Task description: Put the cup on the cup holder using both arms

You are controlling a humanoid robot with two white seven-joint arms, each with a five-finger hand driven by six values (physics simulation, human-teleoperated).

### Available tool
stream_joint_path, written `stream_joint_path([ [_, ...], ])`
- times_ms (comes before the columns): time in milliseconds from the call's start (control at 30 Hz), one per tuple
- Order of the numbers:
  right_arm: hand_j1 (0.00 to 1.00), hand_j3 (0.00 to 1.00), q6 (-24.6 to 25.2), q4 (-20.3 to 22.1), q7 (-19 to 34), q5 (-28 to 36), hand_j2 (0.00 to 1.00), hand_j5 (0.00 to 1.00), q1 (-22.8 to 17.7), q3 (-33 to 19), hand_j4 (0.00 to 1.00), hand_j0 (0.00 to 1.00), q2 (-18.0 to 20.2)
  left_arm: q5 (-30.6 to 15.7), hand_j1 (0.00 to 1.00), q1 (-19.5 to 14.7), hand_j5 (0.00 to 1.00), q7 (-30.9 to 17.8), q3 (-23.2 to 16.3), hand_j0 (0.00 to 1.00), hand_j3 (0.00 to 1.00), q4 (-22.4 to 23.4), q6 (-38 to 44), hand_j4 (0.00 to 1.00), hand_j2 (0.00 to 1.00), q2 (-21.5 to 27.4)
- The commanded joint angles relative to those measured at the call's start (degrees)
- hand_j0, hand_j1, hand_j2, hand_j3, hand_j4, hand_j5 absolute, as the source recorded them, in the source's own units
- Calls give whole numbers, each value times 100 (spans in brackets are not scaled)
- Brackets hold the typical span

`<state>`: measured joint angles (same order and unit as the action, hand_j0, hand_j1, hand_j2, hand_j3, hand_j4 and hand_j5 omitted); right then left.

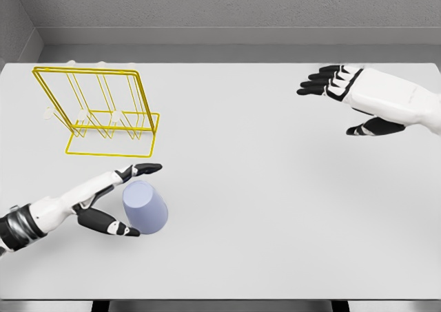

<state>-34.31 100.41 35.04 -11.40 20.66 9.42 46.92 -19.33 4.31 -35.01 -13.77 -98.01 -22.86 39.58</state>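
Note:
A pale lavender cup [145, 206] lies on the white table [262, 188] at the lower left, its flat base turned up toward me. My left hand [135, 199] reaches in from the lower left with fingers spread on either side of the cup, index above it and thumb below, not closed on it. A yellow wire cup holder [103, 112] stands at the far left, behind the cup. My right hand [344, 105] hovers open at the upper right, far from both.
Grey walls rise behind the table's far edge. The table's front edge runs along the bottom of the view.

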Motion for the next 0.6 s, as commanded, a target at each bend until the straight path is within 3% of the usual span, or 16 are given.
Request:
stream_joint_path([
  [0,100,100,29,5,-4,41,100,100,0,-1,100,100,28,-44,100,0,100,1,-20,100,100,-34,18,100,100,-3],
  [567,100,100,29,5,-4,41,100,100,-141,-1,100,100,-7,96,100,-176,100,1,-73,100,100,10,352,100,100,-47],
])
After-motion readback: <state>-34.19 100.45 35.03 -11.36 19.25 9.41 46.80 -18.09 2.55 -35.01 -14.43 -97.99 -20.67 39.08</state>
